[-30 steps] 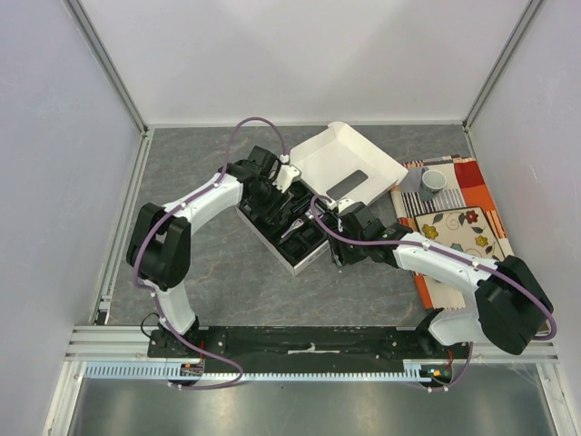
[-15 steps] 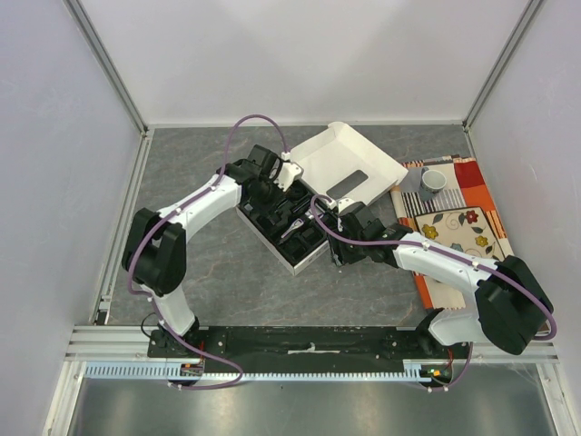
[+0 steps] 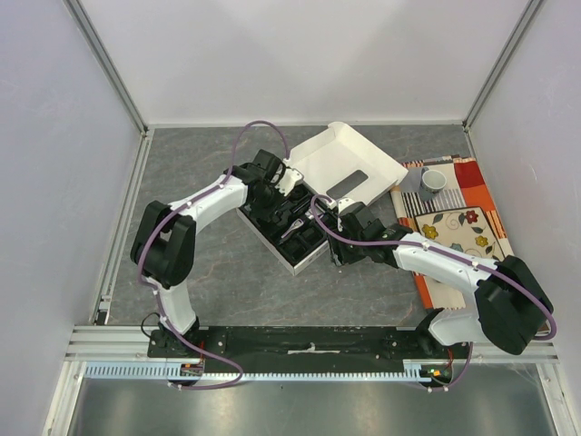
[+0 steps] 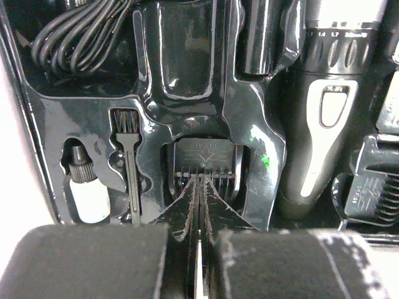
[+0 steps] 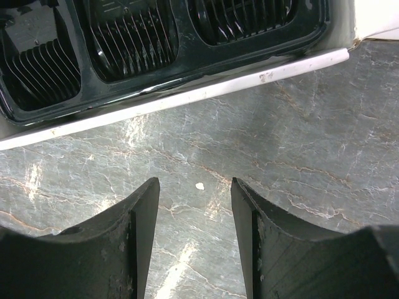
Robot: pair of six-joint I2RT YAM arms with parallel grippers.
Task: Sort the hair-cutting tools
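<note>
The black tray (image 4: pixel 249 124) in the white box (image 3: pixel 300 263) holds the hair-cutting tools. In the left wrist view I see the black-and-silver clipper (image 4: pixel 324 112), a coiled cord (image 4: pixel 81 37), a small brush (image 4: pixel 129 162), a little bottle (image 4: pixel 87 193) and a comb attachment (image 4: pixel 207 152). My left gripper (image 4: pixel 202 177) is shut, its tips right at that comb's near edge, with nothing seen between them. My right gripper (image 5: pixel 194 184) is open over bare table, just in front of the box rim (image 5: pixel 187 93). More comb attachments (image 5: pixel 131 37) lie behind the rim.
The box's white lid (image 3: pixel 340 168) lies open behind the tray. A grey cup (image 3: pixel 433 182) stands on a patterned mat (image 3: pixel 463 227) at the right. Grey walls close in the table on three sides.
My left gripper has closed over the tray, and its arm has shifted slightly. The right arm has not moved.
</note>
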